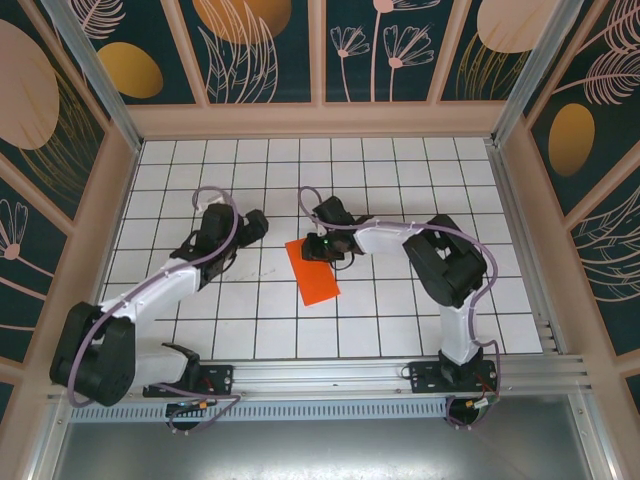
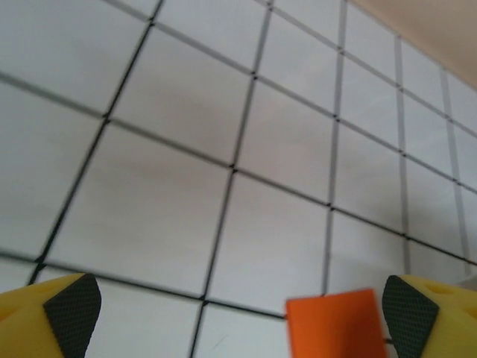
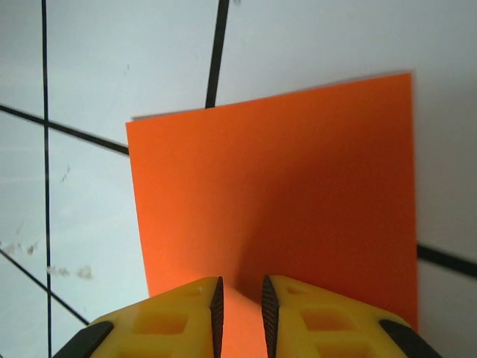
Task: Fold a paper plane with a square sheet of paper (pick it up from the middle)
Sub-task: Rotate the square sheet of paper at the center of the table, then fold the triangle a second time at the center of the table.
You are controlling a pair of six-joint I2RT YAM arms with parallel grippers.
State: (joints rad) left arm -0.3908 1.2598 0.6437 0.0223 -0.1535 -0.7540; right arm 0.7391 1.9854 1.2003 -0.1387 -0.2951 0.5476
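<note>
Near the middle of the top view, the orange paper lies on the white tabletop, its upper end hidden under the right claw. That claw is open just a crack, pinching nothing. The left claw is wide open and empty, well to the left of the paper.

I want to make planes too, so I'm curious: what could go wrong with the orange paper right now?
1. The right end effector sits with its jaws barely apart right over the orange paper. If it moves off, it might drag or crumple the sheet.
2. The left end effector is wide open but well to the left of the paper, so it's too far off to nudge the paper askew right now.
</note>
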